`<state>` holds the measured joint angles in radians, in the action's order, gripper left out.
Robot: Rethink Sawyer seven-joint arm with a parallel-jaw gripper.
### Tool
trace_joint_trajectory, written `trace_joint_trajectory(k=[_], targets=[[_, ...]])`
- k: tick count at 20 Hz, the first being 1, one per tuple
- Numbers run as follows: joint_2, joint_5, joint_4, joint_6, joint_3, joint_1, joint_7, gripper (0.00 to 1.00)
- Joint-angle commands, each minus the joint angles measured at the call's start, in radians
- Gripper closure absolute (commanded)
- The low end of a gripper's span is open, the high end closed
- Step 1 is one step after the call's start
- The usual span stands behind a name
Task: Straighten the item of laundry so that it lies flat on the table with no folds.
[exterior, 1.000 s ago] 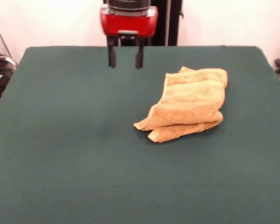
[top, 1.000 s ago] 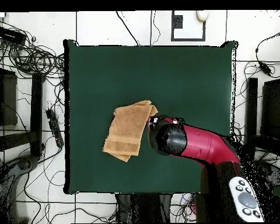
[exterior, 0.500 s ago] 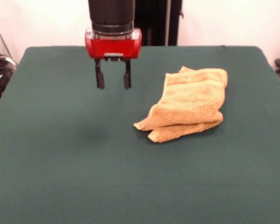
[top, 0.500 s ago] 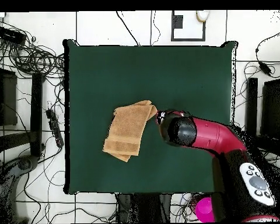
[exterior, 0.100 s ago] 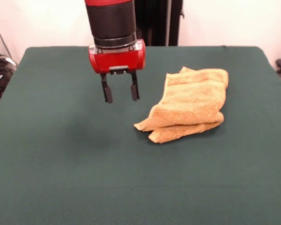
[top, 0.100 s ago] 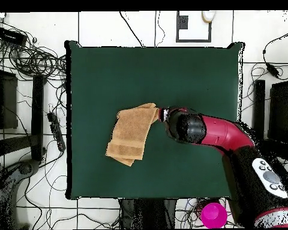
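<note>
Hovering above the desk, the end effector hangs spread and empty, just beside the folded towel, which lies toward one side. Best approach, I judge: drop low, pinch only the top layer's near corner, peel outward.

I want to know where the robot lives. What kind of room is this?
Probably a robot lab, not a home. A red and black robot arm works over a green-covered table holding only a folded orange-tan towel, and tangled cables cover the tiled floor.
</note>
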<state>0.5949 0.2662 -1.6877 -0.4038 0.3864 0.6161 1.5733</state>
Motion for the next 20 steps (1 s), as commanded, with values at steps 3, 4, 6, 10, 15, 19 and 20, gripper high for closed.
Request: trace_joint_trajectory(k=[3,4,6,10,15,19,20], targets=[[-0.07,0.057,0.061,-0.141,0.226,0.029,-0.206,0.0],[-0.073,0.062,0.065,-0.143,0.227,0.029,-0.202,0.0],[-0.08,0.076,0.066,-0.133,0.235,0.033,-0.191,0.0],[-0.08,0.101,0.061,-0.121,0.247,0.042,-0.172,0.0],[-0.087,0.118,0.066,-0.114,0.258,0.045,-0.151,0.0],[-0.095,0.131,0.066,-0.109,0.27,0.055,-0.143,0.0],[-0.098,0.134,0.067,-0.11,0.271,0.055,-0.143,0.0]])
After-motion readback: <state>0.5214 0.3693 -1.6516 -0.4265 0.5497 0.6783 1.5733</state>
